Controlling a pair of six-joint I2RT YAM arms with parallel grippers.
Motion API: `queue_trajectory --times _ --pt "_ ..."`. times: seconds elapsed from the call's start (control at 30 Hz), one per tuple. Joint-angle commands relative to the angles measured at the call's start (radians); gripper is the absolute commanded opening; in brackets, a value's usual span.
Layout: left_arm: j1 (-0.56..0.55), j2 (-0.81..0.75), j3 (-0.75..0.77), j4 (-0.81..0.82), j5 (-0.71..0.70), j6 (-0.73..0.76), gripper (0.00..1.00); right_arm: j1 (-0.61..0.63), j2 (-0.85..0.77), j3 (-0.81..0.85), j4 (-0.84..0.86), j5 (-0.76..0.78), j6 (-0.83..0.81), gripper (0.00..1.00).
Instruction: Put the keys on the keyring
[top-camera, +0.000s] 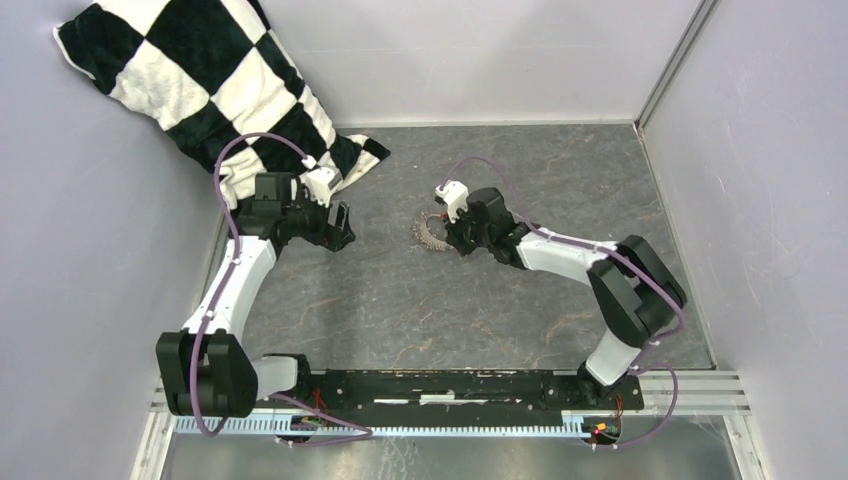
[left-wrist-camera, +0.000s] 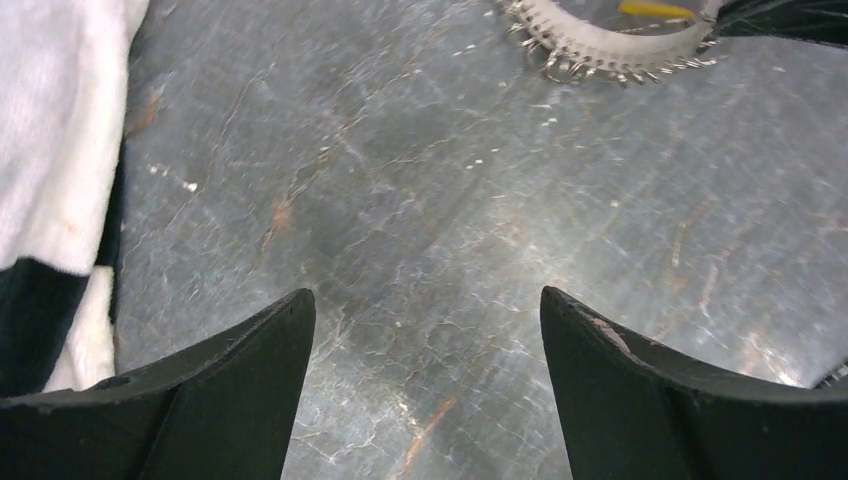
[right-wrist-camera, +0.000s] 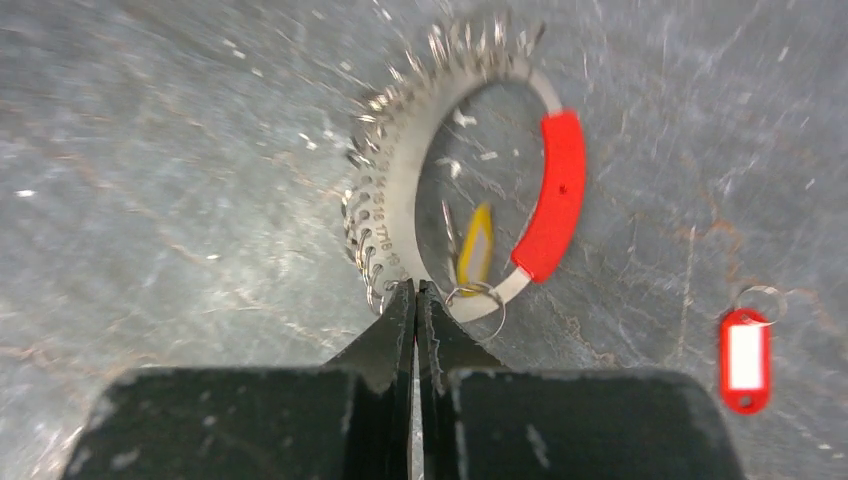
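Observation:
The keyring (right-wrist-camera: 400, 170) is a pale grey band fringed with small metal clips, with a red arc (right-wrist-camera: 555, 195) on its right side. It is held up off the grey table. The yellow key (right-wrist-camera: 476, 245) lies inside the ring, its small wire loop around the band. The red key with a white mark (right-wrist-camera: 744, 358) lies apart, to the right. My right gripper (right-wrist-camera: 415, 290) is shut, its tips pinched on the keyring's near band. The keyring also shows in the top view (top-camera: 430, 232) and the left wrist view (left-wrist-camera: 600, 45). My left gripper (left-wrist-camera: 428, 300) is open and empty over bare table, left of the ring.
A black-and-white checkered cloth (top-camera: 200, 80) lies at the back left, its edge close to the left gripper (top-camera: 338, 225), and shows in the left wrist view (left-wrist-camera: 50, 150). Grey walls enclose the table on three sides.

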Motion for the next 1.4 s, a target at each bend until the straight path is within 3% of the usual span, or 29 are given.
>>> queue_trajectory --times 0.0,0.13,0.3,0.47,0.73,0.93,1.37 --pt "-0.003 -0.069 0.097 -0.143 0.173 0.131 0.87 0.033 -0.161 0.060 -0.030 -0.108 -0.096 0.00" --pt "-0.007 -0.120 0.156 -0.282 0.301 0.304 0.88 0.066 -0.249 0.063 -0.095 -0.163 -0.178 0.00" --pt "-0.029 -0.166 0.212 -0.296 0.434 0.408 0.91 0.106 -0.347 0.034 -0.144 -0.239 -0.282 0.00" --pt "-0.141 -0.164 0.213 -0.295 0.424 0.370 0.87 0.135 -0.439 0.009 -0.114 -0.280 -0.326 0.00" --pt "-0.293 -0.163 0.209 -0.295 0.442 0.236 0.78 0.164 -0.506 0.000 0.015 -0.390 -0.238 0.00" --pt "-0.323 -0.136 0.222 -0.294 0.477 0.157 0.63 0.171 -0.521 -0.003 0.120 -0.450 -0.154 0.00" --pt "-0.330 -0.111 0.299 -0.295 0.533 0.147 0.55 0.184 -0.527 -0.024 0.219 -0.501 -0.079 0.00"
